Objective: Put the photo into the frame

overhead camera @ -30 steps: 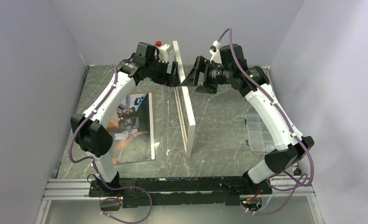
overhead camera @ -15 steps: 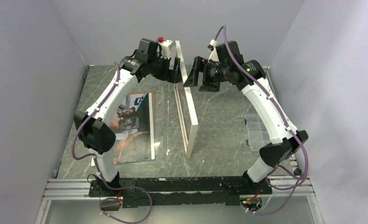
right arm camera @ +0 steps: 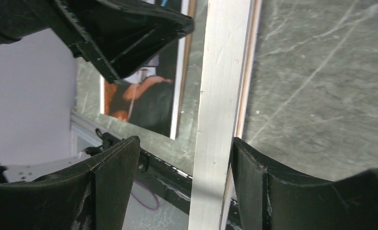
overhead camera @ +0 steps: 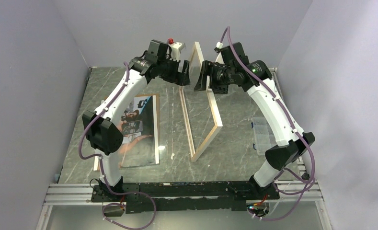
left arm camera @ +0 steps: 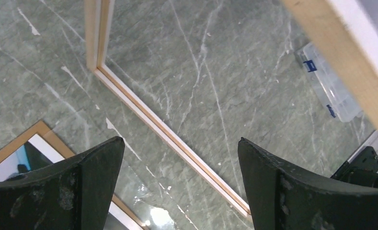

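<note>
A grey-green marbled table (overhead camera: 234, 120) sits between pale lilac walls, and we read it from the left. The photo (overhead camera: 136, 127) lies flat and face up on the left side of the table, well apart from both pincers, with nothing holding it. We judge the task to be at an early stage. The photo is not yet in the frame, and the work now is only on turning or laying down the frame itself.

Next comes the left pincer (overhead camera: 182, 76), raised at the far middle of the table. Its jaws stand wide apart with nothing between them, and its wrist view shows the table and the frame's lower edge beyond the fingers.

Just to its right is the frame (overhead camera: 214, 108). It stands on its lower long edge and leans over to the right, with its pale wood side showing.

The right pincer (overhead camera: 200, 81) is at the middle of the frame's raised long edge. Its wrist view shows the frame's white rail (right arm camera: 220, 96) running between the fingers. The rail is close against one finger with a gap at the other, so we take the jaws as apart around the rail, not clamped.

A clear plastic box (overhead camera: 266, 136) lies at the right edge.

The frame has yet to lie flat, and the photo has yet to go in.
</note>
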Tool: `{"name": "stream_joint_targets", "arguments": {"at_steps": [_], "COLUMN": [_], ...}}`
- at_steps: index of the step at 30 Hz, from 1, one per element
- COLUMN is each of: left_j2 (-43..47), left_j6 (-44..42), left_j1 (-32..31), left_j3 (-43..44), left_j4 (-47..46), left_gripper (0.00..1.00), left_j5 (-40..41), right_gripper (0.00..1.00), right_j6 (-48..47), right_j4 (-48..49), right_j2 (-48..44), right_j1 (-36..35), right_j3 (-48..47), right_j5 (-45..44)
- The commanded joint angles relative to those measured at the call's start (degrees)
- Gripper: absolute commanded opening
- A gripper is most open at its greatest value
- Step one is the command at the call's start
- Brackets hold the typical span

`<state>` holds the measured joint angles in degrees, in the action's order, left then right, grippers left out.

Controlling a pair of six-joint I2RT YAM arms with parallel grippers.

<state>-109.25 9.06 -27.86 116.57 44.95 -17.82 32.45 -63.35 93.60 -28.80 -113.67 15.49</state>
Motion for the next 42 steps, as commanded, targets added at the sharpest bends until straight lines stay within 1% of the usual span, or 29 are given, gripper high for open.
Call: {"name": "stream_joint_targets", "arguments": {"at_steps": [1, 3, 6, 8, 9, 12, 14, 16, 20, 24, 28, 36, 42], "left_j2": [3.44, 5.91, 9.1, 10.71, 11.45, 13.64, 14.36, 14.41, 14.24, 14.56, 14.24, 13.97, 14.21], "left_j6": [-2.56, -2.79, -3.72, -5.06, -5.63, -7.69, -8.34, -8.36, -10.83, -11.91, -12.9, -14.88, -15.8], "left_j1": [0.85, 2.19, 4.89, 6.36, 6.83, 7.27, 7.3, 7.29, 7.29, 7.29, 7.25, 7.3, 7.28], "left_j3": [-3.55, -7.24, -12.73, -16.61, -18.9, -25.71, -29.48, -32.21, -34.63, -36.92, -38.98, -40.92, -42.13], "left_j4": [0.06, -0.73, -1.38, -1.64, -1.9, -3.69, -4.9, -5.3, -4.7, -5.5, -6.84, -7.16, -7.69], "left_gripper": [0.94, 0.94, 0.94, 0.94, 0.94, 0.94, 0.94, 0.94, 0.94, 0.94, 0.94, 0.94, 0.94], "left_j5": [3.0, 3.03, 2.31, 2.39, 2.68, 4.5, 5.53, 5.74, 5.57, 5.92, 6.91, 9.15, 9.6], "right_gripper": [0.68, 0.61, 0.46, 0.38, 0.37, 0.35, 0.33, 0.28, 0.25, 0.23, 0.23, 0.22, 0.21], "right_j6": [-3.42, -4.01, -5.25, -5.91, -6.37, -7.95, -8.85, -8.3, -6.66, -6.55, -6.67, -6.89, -8.83], "right_j4": [-3.74, -3.34, -3.52, -3.26, -2.82, -1.66, -0.55, 0.6, 5.03, 6.87, 8.6, 15.76, 18.54], "right_j2": [-0.66, -2.37, -4.25, -5.94, -6.74, -8.86, -9.86, -11.03, -14.42, -16.08, -16.57, -15.34, -11.39], "right_j1": [0.09, 0.51, 0.89, 1.1, 1.11, 1.33, 1.39, 1.74, 2.03, 2.63, 3.29, 3.43, 3.58], "right_j3": [-1.32, 2.02, 5.54, 8.17, 9.66, 14.98, 18.93, 24.29, 33.11, 38.45, 41.98, 49.73, 50.17], "right_j5": [-8.42, -10.62, -13.49, -14.93, -15.28, -15.31, -16.98, -18.82, -19.81, -21.97, -23.17, -23.98, -24.11]}}
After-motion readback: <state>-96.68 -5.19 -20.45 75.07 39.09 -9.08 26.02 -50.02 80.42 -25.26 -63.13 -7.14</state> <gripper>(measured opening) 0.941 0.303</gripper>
